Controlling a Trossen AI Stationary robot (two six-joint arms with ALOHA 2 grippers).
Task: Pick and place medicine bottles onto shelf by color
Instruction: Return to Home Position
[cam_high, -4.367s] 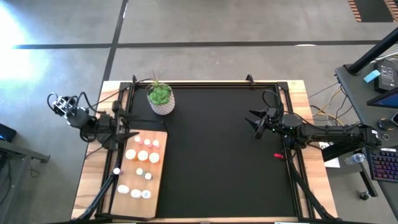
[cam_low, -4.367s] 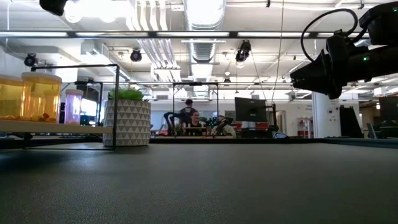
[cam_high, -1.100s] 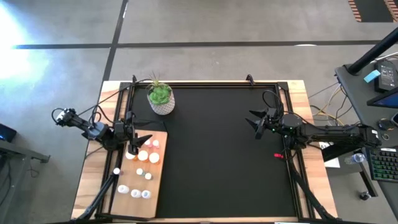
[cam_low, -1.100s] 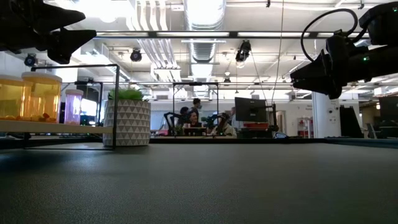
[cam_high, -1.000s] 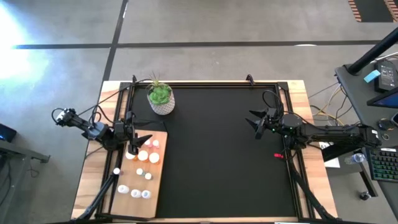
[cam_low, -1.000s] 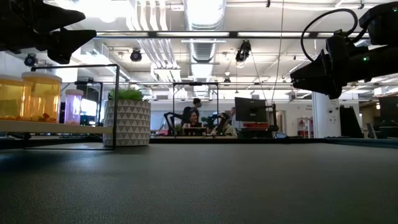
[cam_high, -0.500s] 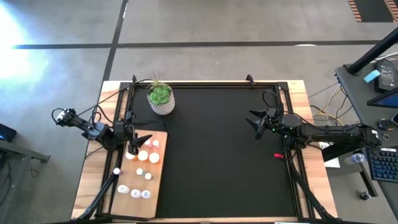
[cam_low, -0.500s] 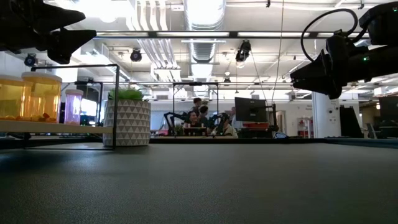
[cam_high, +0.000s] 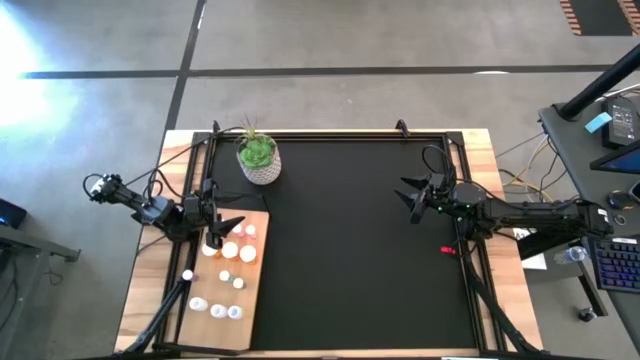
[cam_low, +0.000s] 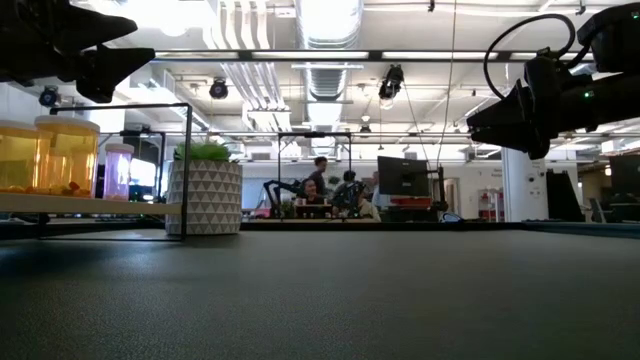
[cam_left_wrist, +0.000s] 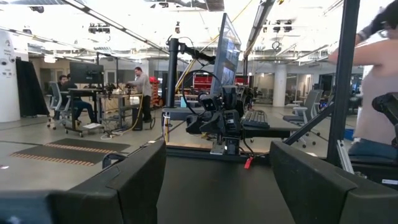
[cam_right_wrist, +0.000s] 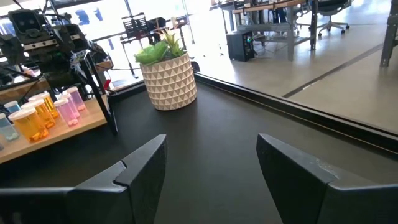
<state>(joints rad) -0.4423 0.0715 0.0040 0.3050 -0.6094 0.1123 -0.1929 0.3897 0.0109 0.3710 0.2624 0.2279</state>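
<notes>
**Both arms hang level with open claws; bottles stand on the shelf**

The left gripper (cam_high: 236, 224) reaches in from the table's left side. It hangs over the far corner of the shelf (cam_high: 256, 300), above the pink row, and its two fingers are spread with nothing between them. The right gripper (cam_high: 408, 198) hovers over the right part of the black mat (cam_high: 350, 260), well apart from the shelf. It points across the table toward the left arm, and its fingers are likewise parted and empty.

The medicine bottles (cam_high: 229, 250) all stand upright on the shelf, grouped by colour. There are three orange ones in a row across the middle and about five pale ones nearer the front. Two pink ones show beside the left gripper, which may hide a third. One plant pot (cam_high: 259, 168) stands on the mat just beyond the shelf's far edge.

A few seconds ago the left arm was folded back, with its gripper short of the shelf. It has since stretched out over the corner, and in the last second it has not moved. The right arm and the bottles stay as they were. In the room behind, people (cam_low: 320, 185) have shifted about.
</notes>
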